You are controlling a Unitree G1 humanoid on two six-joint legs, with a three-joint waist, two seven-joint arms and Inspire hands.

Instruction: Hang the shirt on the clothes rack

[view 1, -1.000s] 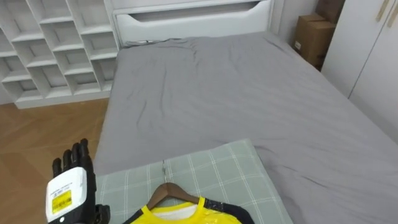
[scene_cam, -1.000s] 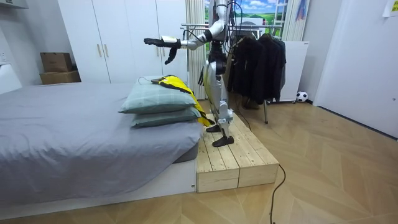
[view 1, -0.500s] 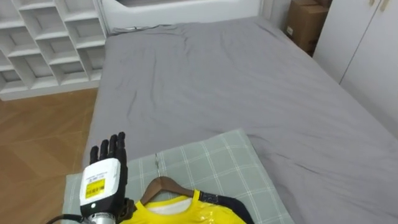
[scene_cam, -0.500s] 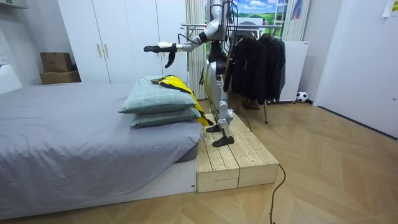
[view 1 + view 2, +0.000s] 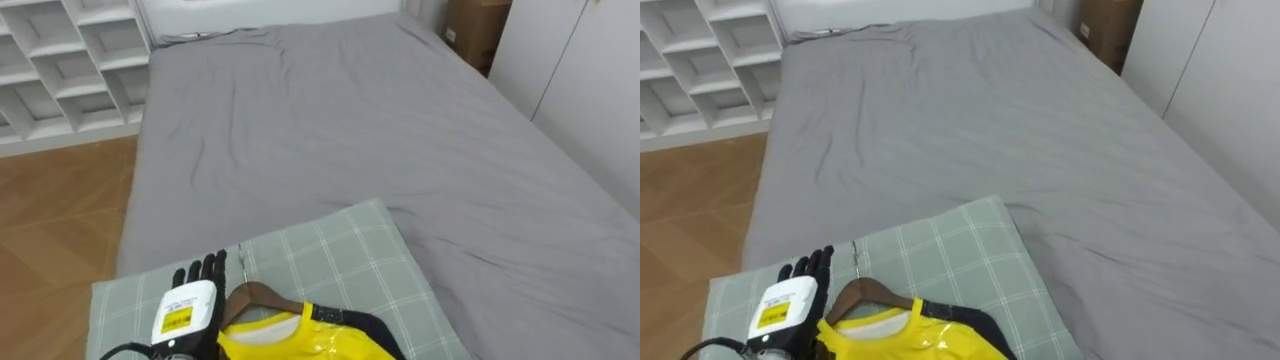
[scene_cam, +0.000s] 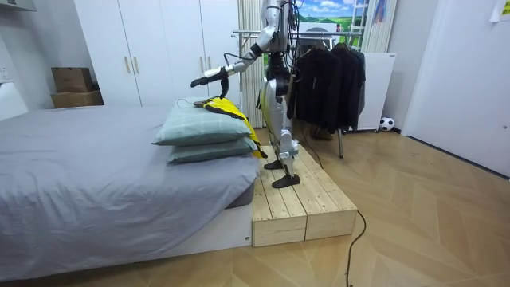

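Note:
A yellow shirt (image 5: 290, 340) with dark shoulders hangs on a wooden hanger (image 5: 255, 298) and lies on a green plaid pillow (image 5: 330, 260) at the near end of the grey bed (image 5: 330, 120). My left hand (image 5: 190, 305) hovers low over the pillow, just left of the hanger's shoulder, with its fingers straight and holding nothing. In the room view I stand on a wooden platform (image 6: 299, 203) at the bed's end, with that left hand (image 6: 201, 80) reaching out over the stacked pillows (image 6: 195, 123) and the yellow shirt (image 6: 227, 106).
Behind me a clothes rack (image 6: 335, 76) holds dark garments. White cubby shelves (image 5: 60, 60) stand past the bed's left side over wooden floor. A cardboard box (image 5: 470, 25) and white wardrobe doors (image 5: 580, 70) are at the right.
My left hand has come down and to the right, from beside the pillow to just next to the hanger. The eye view has tilted down a little.

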